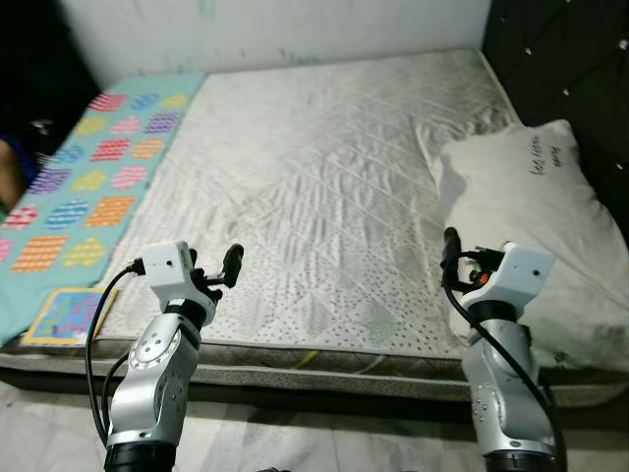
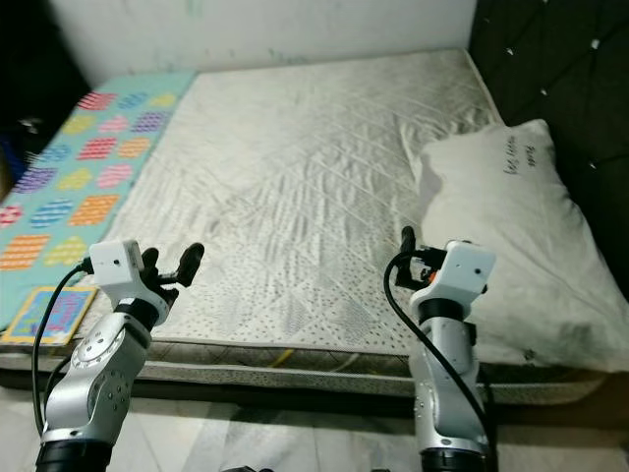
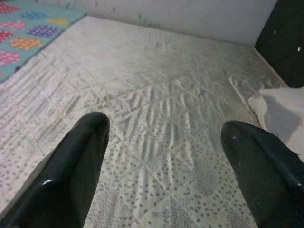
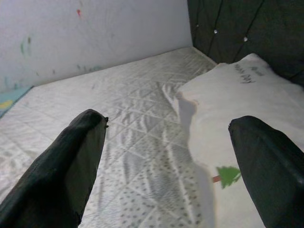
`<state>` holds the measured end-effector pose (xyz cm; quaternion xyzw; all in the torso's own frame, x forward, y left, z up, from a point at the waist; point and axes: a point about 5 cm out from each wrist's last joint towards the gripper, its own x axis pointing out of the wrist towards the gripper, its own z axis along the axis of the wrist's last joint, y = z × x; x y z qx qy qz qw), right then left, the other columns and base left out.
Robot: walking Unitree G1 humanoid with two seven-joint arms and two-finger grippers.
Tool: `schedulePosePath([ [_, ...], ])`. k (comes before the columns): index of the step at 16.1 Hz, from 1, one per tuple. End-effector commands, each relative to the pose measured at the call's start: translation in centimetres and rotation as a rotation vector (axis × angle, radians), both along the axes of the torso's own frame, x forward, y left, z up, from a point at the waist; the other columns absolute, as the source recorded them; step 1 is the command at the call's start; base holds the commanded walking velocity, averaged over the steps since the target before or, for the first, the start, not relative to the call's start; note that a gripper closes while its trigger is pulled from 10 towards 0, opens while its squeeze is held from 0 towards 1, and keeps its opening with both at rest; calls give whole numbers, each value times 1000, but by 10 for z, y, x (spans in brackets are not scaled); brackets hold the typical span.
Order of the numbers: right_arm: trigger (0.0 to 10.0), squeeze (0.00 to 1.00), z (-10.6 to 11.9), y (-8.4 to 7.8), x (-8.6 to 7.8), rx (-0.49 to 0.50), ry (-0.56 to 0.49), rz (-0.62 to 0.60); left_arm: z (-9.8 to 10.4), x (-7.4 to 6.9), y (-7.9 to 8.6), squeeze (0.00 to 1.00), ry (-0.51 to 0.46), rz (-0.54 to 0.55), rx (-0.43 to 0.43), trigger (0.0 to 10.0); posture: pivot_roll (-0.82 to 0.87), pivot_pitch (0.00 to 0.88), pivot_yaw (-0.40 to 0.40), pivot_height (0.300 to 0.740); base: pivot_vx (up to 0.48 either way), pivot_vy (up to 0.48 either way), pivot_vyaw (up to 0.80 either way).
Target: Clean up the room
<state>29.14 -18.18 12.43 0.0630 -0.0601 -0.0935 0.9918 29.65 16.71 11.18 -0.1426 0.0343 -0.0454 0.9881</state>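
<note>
A white quilted mattress point(image 1: 324, 177) lies bare in front of me. At its right end a white pillow point(image 1: 531, 216) with dark writing and a small green tree print rests against the headboard. A turquoise blanket point(image 1: 88, 167) with colourful patches covers the mattress's left side. A small colourful square mat point(image 1: 67, 315) lies on the blanket's near corner. My left gripper point(image 1: 218, 267) is open over the front edge of the mattress, holding nothing. My right gripper point(image 1: 457, 258) is open too, just beside the pillow's near left edge point(image 4: 228, 99).
A dark padded headboard point(image 1: 560, 59) stands on the right. A white wall point(image 1: 275, 29) runs behind the bed's far side. Pale floor tiles point(image 1: 314, 442) show below the bed's front edge, where I stand.
</note>
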Motion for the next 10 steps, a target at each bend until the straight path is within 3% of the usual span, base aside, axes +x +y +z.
schedulePosePath([
  [1,10000,0,0,3,1,13,-6,7,-6,-1,8,0,20,17,22,10000,-94,30,168,740,0,0,0],
  [3,10000,0,-7,0,-1,4,14,4,-13,-2,4,0,25,9,27,10000,-99,0,140,740,0,0,0],
  [7,10000,0,-14,-1,-9,10,27,-4,-12,-7,2,0,-23,33,53,10000,-108,0,153,740,0,0,-791],
  [8,10000,0,-13,-1,-10,5,9,-5,-8,-8,4,0,-65,43,101,10000,-109,0,163,740,0,0,0],
  [10,10000,0,-15,-4,-11,7,6,-25,-12,-14,5,0,-63,39,105,10000,-115,0,183,740,0,0,0],
])
